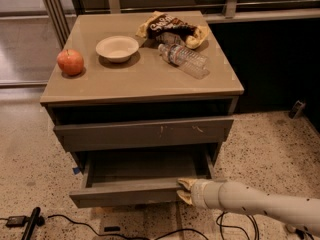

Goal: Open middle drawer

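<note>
a: what's biggest here, and why does it stand as it does?

b: one cabinet, its worktop (145,84) carrying the clutter. two drawer fronts show beneath the front edge. the scratched front (145,132) sits flush and shut. under it the middle drawer (125,193) stands well out past that edge, smooth grey inside on view. the job looks nearly done.

a: and the robot?

b: one pale arm (265,205) reaches in low from the right, level with the drawer, likely so a pull runs straight outward. its one gripper (186,191) is at the right end of the drawer's front, below the worktop's front right corner. whether it is clamped there or only resting against the front, i cannot tell.

a: what's on top?

b: four things, one of each. a chip bag (172,28) lies crumpled at the back edge, right of centre. a water bottle (184,60) lies on its side just in front of it. a bowl (117,48) sits upright left of the bag. an apple (70,62) is near the left edge. all sit back from the front edge, so drawer work shouldn't disturb them.
</note>
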